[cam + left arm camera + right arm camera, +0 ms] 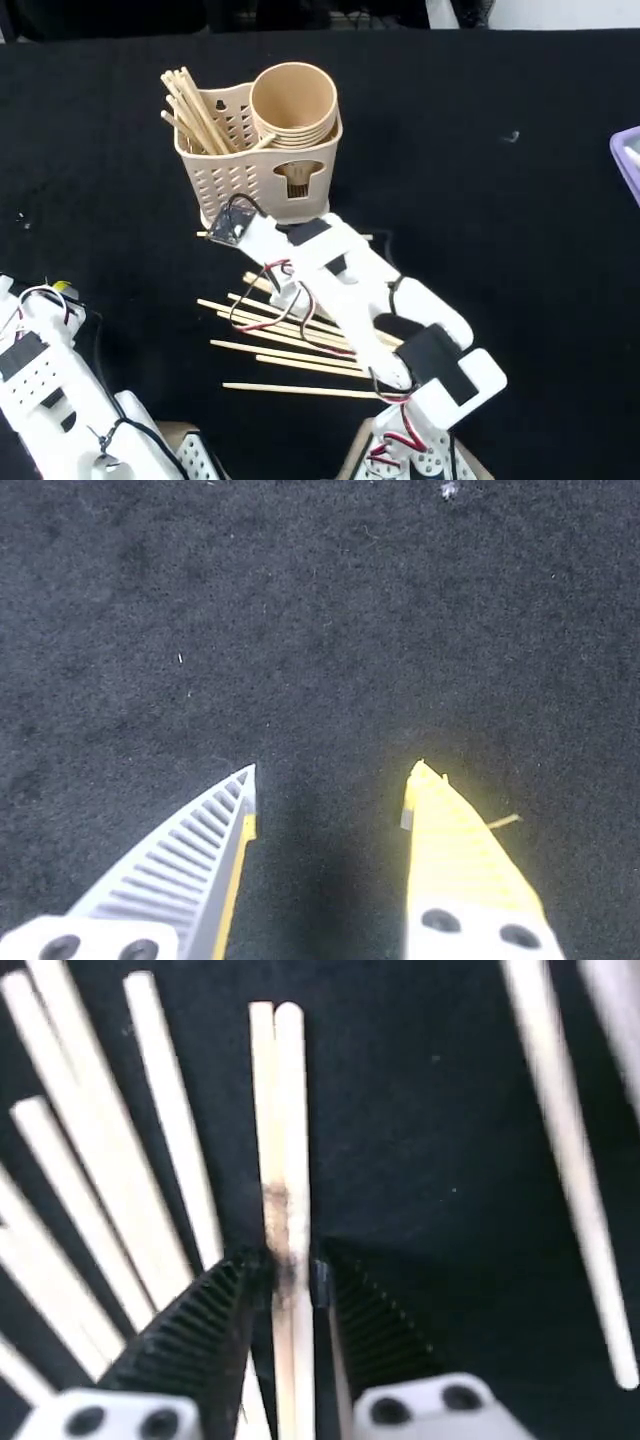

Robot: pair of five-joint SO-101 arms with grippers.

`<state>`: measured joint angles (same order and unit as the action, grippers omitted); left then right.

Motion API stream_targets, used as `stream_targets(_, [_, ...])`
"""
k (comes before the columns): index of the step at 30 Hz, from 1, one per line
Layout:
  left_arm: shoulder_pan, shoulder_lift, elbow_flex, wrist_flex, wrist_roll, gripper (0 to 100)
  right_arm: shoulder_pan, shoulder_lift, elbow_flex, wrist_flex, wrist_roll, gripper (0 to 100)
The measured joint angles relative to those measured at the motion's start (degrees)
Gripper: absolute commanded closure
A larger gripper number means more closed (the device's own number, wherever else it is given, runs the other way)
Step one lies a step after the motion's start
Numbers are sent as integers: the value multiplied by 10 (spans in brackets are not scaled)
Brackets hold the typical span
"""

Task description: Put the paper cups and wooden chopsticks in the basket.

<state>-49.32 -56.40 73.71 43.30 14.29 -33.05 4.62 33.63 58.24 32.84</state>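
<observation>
Right hand (288,1265) is clamped on a chopstick pair (282,1110), low beside the basket (250,180). Paper cups (293,100) are already inside. Left hand (330,775) is open over bare table (300,600). Recommend lifting the pair level, tipping it upright and clearing the rim before release.
</observation>
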Motion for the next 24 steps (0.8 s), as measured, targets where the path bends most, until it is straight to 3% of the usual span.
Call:
stream_targets(8, [0,0,0,0,0,762,-8,-187,-74,143,-9,988])
stream_targets(13, [1,0,0,0,0,762,-8,-263,-113,179,-11,978])
stream_targets(20, [1,0,0,0,0,762,-22,-193,-17,138,-22,807])
stream_targets(24, [1,0,0,0,0,762,-49,-105,37,46,-22,846])
